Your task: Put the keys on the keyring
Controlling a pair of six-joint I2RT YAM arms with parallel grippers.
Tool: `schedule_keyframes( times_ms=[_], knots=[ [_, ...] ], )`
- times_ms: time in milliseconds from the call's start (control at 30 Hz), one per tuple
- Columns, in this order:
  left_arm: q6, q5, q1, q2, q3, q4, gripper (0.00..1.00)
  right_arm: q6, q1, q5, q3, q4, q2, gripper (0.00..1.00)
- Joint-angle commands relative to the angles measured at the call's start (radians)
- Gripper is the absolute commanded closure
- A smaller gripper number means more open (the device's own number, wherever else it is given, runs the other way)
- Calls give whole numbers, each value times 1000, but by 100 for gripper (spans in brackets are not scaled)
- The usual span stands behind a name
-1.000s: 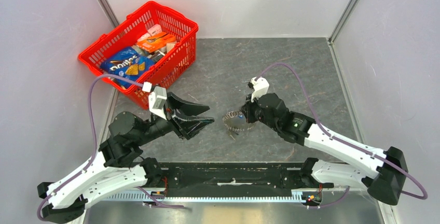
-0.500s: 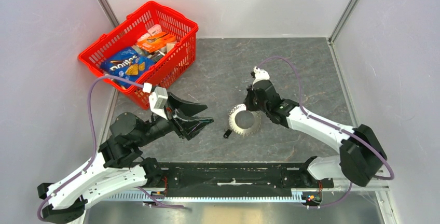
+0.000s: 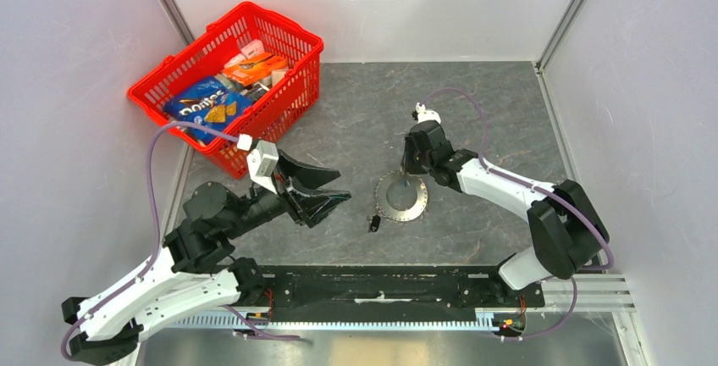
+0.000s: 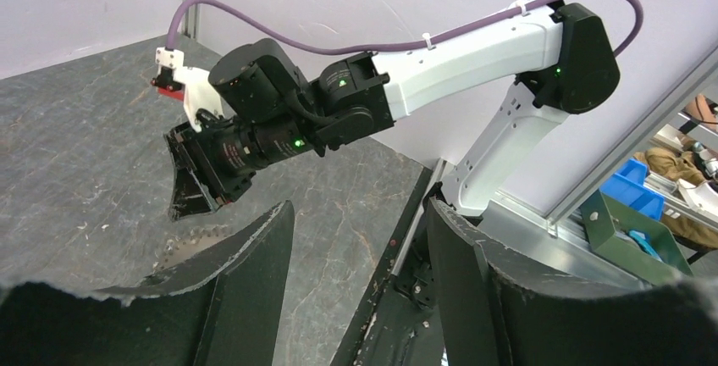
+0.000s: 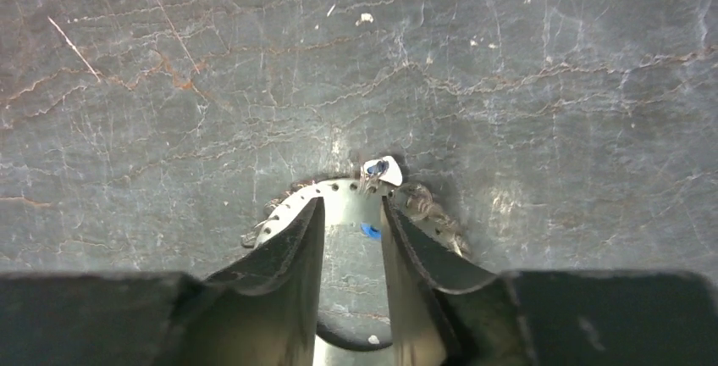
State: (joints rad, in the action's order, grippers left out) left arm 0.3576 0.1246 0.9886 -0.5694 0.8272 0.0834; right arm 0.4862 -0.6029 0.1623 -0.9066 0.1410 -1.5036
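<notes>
Our left gripper (image 3: 341, 186) points toward 3 o'clock, fingers spread wide. Our right arm (image 3: 499, 190) stretches toward 10 o'clock, the right gripper (image 5: 351, 202) tipped downward, fingers narrowly parted.

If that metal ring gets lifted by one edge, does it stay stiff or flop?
Probably stiff: it looks like one flat metal ring with holes around its rim, so it'd likely keep its shape. Likely heavy for its size, looking all metal. Lying flat, it'd probably slide, not roll.

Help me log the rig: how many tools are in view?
2. The left tool hovers open, left of the ring. The right tool is down at the ring's far edge.
</notes>
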Motion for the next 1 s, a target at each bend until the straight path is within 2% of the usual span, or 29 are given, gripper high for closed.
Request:
schedule_keyframes(
  times_ms=[0, 133, 233, 333, 567, 633, 700, 967],
  knots=[
    [-45, -25, -1, -6, 7, 8, 34, -3, 8, 30, -56, -53, 21, 55],
    [-57, -41, -1, 2, 12, 24, 33, -40, 11, 68, -86, -20, 43, 31],
    [-68, -53, -1, 6, 23, 44, 32, -44, 11, 66, -95, -1, 85, 21],
    [-75, -73, -1, 8, 43, 69, 31, -50, 12, 71, -95, 8, 147, 3],
    [-98, -156, -1, -25, 113, 154, 18, -32, 12, 183, -167, 167, 280, 3],
    [-114, -175, -1, -36, 128, 168, 16, -27, 11, 204, -183, 203, 332, 3],
    [-122, -213, -1, -45, 144, 186, 15, -89, 11, 150, -213, 244, 373, 3],
    [-144, -310, -1, -48, 173, 225, 15, -77, 11, 237, -258, 343, 448, 3]
  ],
)
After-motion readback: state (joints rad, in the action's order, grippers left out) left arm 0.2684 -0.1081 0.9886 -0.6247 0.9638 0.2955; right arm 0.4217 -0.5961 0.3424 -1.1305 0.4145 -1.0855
